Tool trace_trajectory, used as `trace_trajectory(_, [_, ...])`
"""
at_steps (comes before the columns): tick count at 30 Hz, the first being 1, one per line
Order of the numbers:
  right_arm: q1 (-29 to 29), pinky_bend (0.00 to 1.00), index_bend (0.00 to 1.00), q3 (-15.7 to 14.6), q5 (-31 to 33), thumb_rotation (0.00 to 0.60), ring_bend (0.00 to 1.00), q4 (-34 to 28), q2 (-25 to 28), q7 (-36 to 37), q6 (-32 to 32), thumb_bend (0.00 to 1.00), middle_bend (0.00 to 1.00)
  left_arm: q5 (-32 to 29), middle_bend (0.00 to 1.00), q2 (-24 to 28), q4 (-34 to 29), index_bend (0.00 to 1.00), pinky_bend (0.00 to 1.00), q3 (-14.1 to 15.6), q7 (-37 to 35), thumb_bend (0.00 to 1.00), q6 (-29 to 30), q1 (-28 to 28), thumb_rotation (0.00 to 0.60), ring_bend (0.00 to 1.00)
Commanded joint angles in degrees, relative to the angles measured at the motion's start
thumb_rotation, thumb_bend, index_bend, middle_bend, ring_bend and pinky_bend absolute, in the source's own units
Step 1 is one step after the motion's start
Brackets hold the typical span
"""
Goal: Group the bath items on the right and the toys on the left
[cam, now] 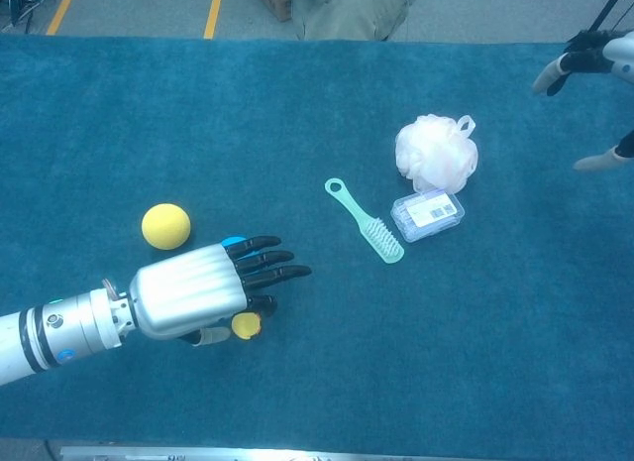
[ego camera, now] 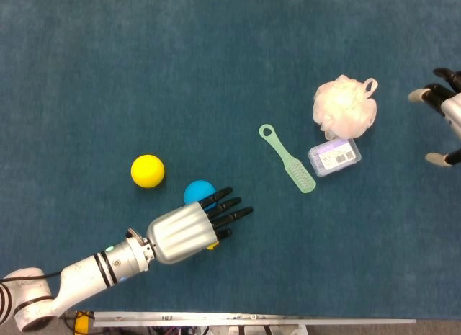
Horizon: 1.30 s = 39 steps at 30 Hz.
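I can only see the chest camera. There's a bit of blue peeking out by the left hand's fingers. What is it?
Observer: In the head view it's a round blue ball. The left hand covers only its lower edge.
Operator: Is it touching the yellow ball?
Observer: No. The head view shows bare table between it and the yellow ball.

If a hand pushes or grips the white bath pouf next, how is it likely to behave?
The bath pouf looks like gathered mesh ruffles, so it probably squashes under fingers instead of resisting. It seems light for its bulk and would likely slide on the blue cloth, not roll cleanly. Its loop could snag a finger.
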Motion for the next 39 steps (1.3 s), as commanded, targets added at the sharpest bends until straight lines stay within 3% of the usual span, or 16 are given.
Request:
trace_trajectory(1, [-0.1,0.17,0.26,0.0,0.0,0.534,0.10,0.0,0.1,0.1,0.0,0.00,0.31,0.6,0.02,-0.7,1.1,0.37,0.02,0.2,0.3,0.24,0.9,0.2,0.600,0.00])
trace_trajectory(39, [-1.3,0.17,0.26,0.7,-0.7,0.533,0.10,-1.6,2.0,2.4,-0.9,0.00,0.31,1.3,0.02,-4.5,7.6,0.47,0.02,2.0,-2.3,0.24,5.1,1.5,0.600,0.00])
